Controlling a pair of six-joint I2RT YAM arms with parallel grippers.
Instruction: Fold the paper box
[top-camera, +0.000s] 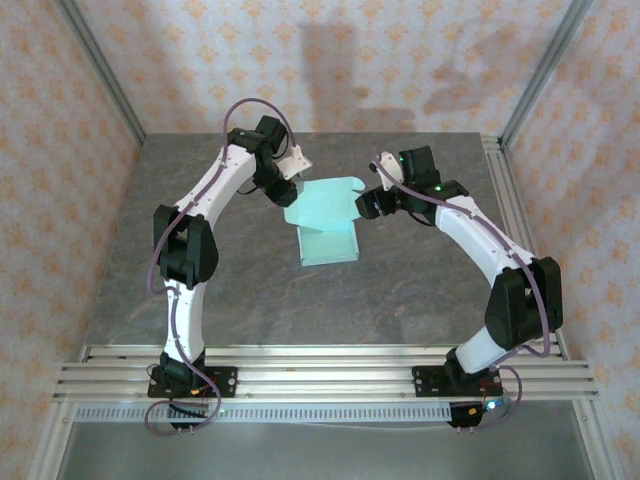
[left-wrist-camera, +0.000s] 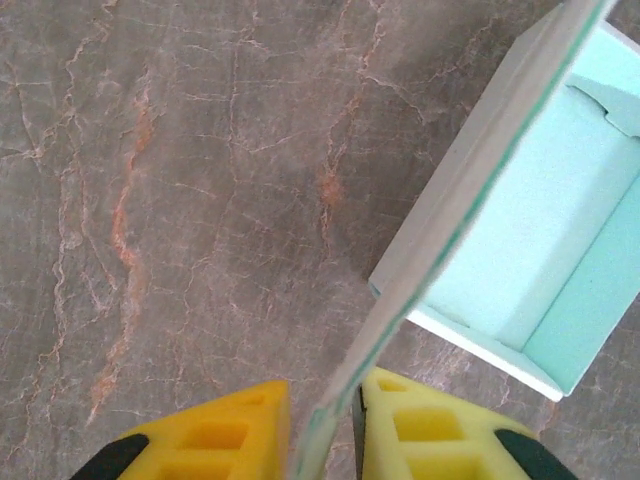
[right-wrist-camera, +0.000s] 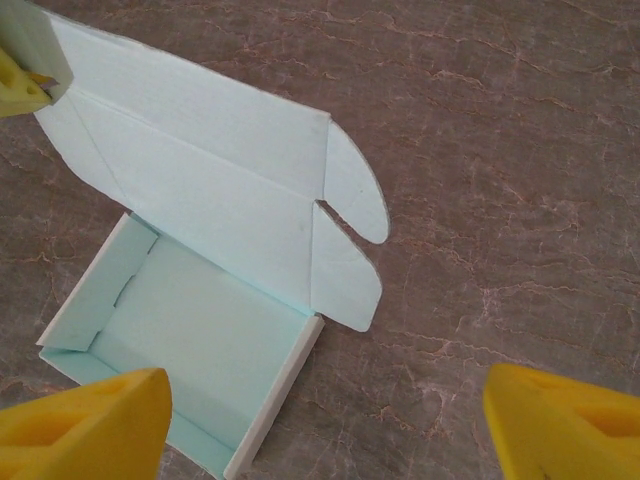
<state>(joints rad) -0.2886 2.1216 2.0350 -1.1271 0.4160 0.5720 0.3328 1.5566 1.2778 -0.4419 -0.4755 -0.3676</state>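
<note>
Left gripper (left-wrist-camera: 325, 405) pinches the raised lid edge of the paper box (top-camera: 328, 228); right gripper (right-wrist-camera: 322, 390) hangs released, jaws wide, beside the box.

A pale mint-green thin card box (top-camera: 330, 245) lies near the tabletop's centre, slightly toward the far edge. It is an open shallow rectangular tray. Its lid (top-camera: 322, 198) tilts up from the far wall, with 2 rounded tabs (right-wrist-camera: 355, 195) on its right end.

Left hand (left-wrist-camera: 322, 415) pinched, right hand (right-wrist-camera: 325, 400) spread wide
</note>
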